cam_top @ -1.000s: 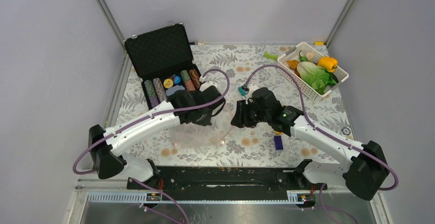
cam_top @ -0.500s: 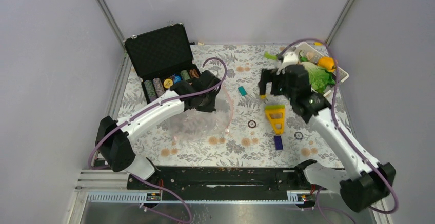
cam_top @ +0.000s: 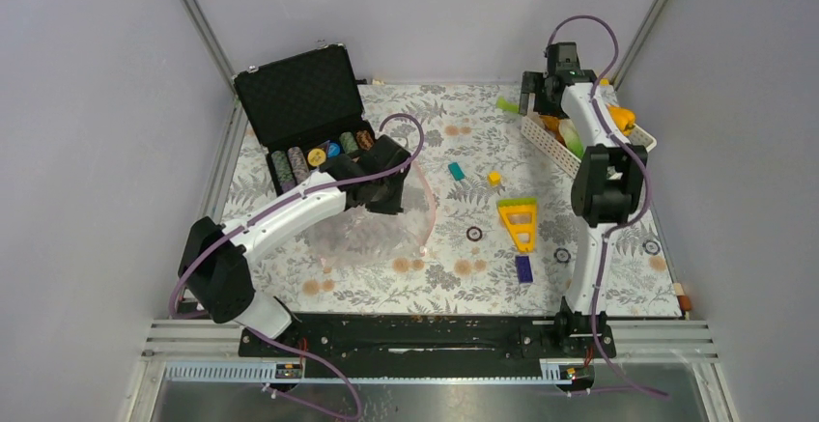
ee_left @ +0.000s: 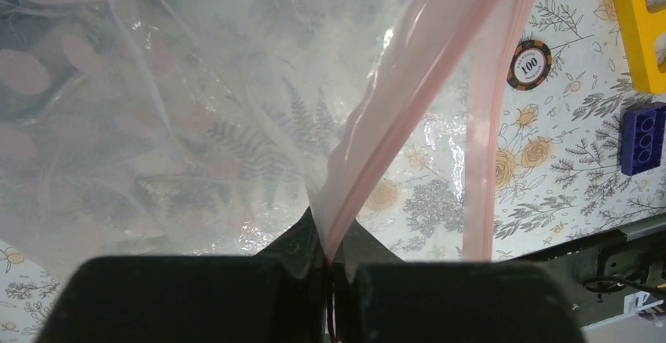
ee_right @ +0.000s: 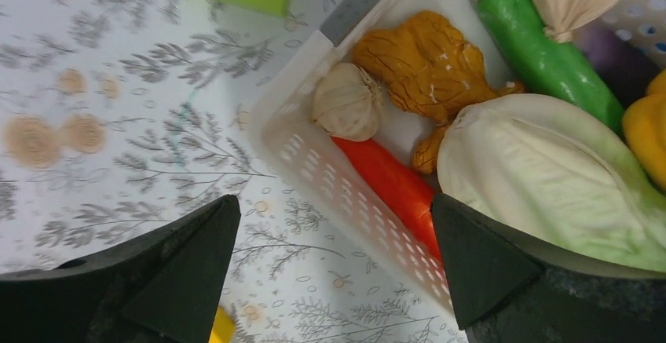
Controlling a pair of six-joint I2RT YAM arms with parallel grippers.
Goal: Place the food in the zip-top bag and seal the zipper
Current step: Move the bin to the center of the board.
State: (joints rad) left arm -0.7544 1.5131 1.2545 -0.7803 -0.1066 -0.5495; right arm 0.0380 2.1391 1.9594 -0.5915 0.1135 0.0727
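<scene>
– Food (ee_right: 542, 170) location?
– In the white basket (ee_right: 298, 147), under the right gripper (ee_right: 331, 209), spread wide.
– Zip-top bag (ee_left: 196, 123)?
– Draped on the desk (cam_top: 454, 132), its zipper (ee_left: 393, 147) pinched in the left gripper (ee_left: 326, 268). Chip (ee_left: 528, 63) beside it reads "100".

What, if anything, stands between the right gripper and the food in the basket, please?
Nothing visible does. The right gripper, jaws open, hangs over the wall of the white basket, and the food lies uncovered inside it.
</scene>
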